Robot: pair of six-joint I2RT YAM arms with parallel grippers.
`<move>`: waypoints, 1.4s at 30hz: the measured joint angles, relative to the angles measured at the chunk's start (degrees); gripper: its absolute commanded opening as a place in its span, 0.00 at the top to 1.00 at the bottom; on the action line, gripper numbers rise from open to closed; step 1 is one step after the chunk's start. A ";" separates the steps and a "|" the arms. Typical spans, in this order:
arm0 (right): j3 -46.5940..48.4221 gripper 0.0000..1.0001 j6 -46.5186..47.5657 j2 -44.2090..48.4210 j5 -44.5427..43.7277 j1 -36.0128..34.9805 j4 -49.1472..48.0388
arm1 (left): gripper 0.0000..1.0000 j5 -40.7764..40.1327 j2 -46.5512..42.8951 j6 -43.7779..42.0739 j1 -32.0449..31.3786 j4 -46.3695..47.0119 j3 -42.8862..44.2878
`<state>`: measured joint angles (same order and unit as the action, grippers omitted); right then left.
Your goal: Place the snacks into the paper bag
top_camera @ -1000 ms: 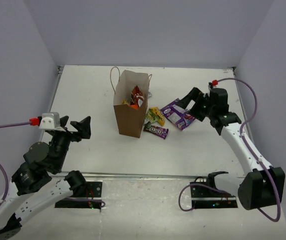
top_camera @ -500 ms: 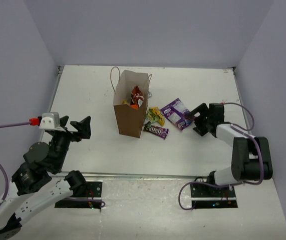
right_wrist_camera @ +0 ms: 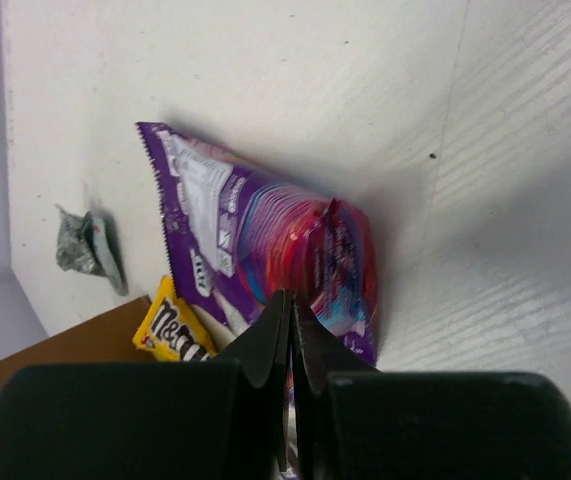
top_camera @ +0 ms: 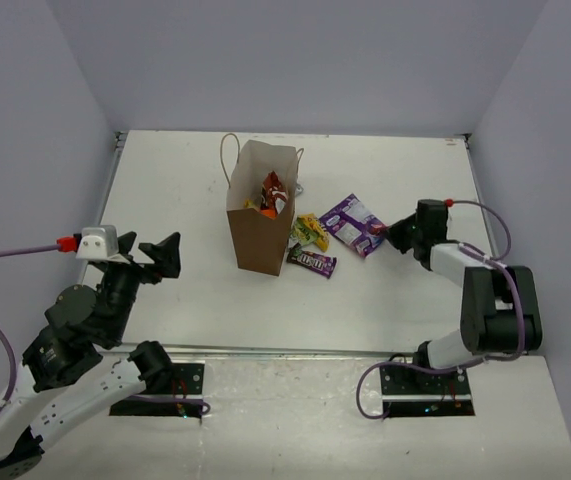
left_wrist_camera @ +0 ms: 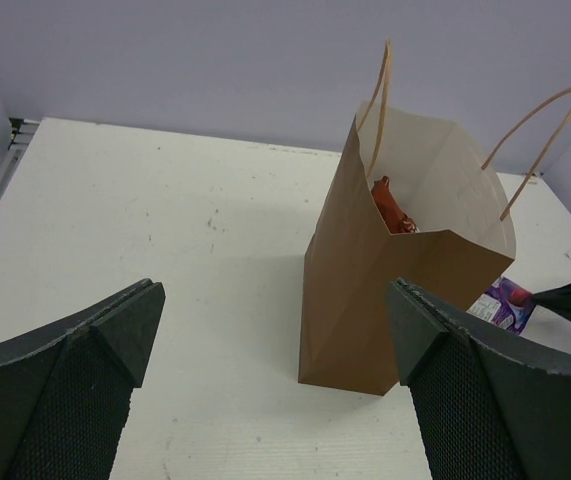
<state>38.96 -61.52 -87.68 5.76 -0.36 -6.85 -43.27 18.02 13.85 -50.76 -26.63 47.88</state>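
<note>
Right claw (top_camera: 395, 236) has dropped to the counter (top_camera: 165, 180) and closed by the purple packet (top_camera: 350, 222) right of the paper bag (top_camera: 258, 235). Left claw (top_camera: 162, 255) waits spread.

In the top view, what lies inside the paper bag (top_camera: 255, 238) is mostly hidden by its walls; only the top of a red-orange chip bag (top_camera: 273, 190) is seen at the mouth. A silver wrapper (top_camera: 300, 188) behind the bag is almost wholly covered, and a yellow packet (top_camera: 312, 232) is partly hidden by the bag's side. The left arm (top_camera: 75, 330) is cut off at the lower left edge. In the left wrist view, the fingers (left_wrist_camera: 75, 370) of the left gripper (left_wrist_camera: 273, 292) are cut by the bottom edge, and only a corner of the purple packet (left_wrist_camera: 505, 302) is seen past the bag. In the right wrist view, that packet's lower edge is covered by the pressed-together tips of the right gripper (right_wrist_camera: 290, 300). The yellow packet is half hidden at lower left, and the wrapper's print is too small to be read.
</note>
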 measured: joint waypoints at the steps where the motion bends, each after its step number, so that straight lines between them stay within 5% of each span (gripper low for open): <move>1: -0.57 1.00 0.04 1.60 0.02 -0.07 -0.04 | 0.00 0.00 0.00 0.00 0.00 0.00 0.00; 6: -2.69 0.99 1.64 21.09 -0.94 -3.30 3.72 | 0.00 0.00 0.00 0.00 0.00 0.02 0.00; 7: -2.38 0.89 2.10 24.22 -1.62 -4.22 4.20 | 0.00 0.00 0.00 0.00 0.00 0.00 0.00; 8: -1.55 0.66 2.62 27.80 -1.88 -5.27 5.33 | 0.00 0.00 0.00 0.00 0.00 0.02 0.00; 9: -0.31 0.07 3.06 30.16 -2.19 -5.95 6.49 | 0.00 0.00 0.00 0.00 0.00 0.02 0.00; 14: 7.37 0.01 5.40 26.69 -4.79 -5.07 10.47 | 0.00 0.02 -0.11 0.00 0.00 0.02 0.00; 26: 11.21 0.01 6.01 -1.86 -4.57 -1.22 19.28 | 0.00 0.42 -1.16 0.00 0.00 0.07 0.00; 28: 13.07 0.05 5.73 -4.22 -4.48 -1.22 19.17 | 0.00 0.46 -1.16 -0.02 0.00 0.09 0.00; 30: 14.99 0.19 5.11 -6.78 -3.80 -1.22 18.95 | 0.00 0.48 -1.16 -0.04 0.00 0.11 0.00; 34: 19.54 0.22 3.58 -12.04 -3.41 -1.95 19.93 | 0.00 0.46 -1.16 -0.07 0.00 0.15 0.00; 36: 21.44 0.46 3.30 -13.62 -3.58 -2.86 20.92 | 0.00 0.46 -1.18 -0.11 0.00 0.22 0.00; 38: 23.23 1.00 3.28 -14.62 -3.96 -4.11 22.49 | 0.00 0.46 -1.18 -0.13 0.00 0.28 0.00; 42: 26.01 1.00 3.32 -15.76 -3.76 -5.81 24.39 | 0.00 0.46 -1.38 -0.15 0.00 0.31 0.00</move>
<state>64.97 -58.19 -103.44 2.00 -6.17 17.54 -42.81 16.64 13.69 -50.76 -26.33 47.88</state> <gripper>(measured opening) 0.014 0.997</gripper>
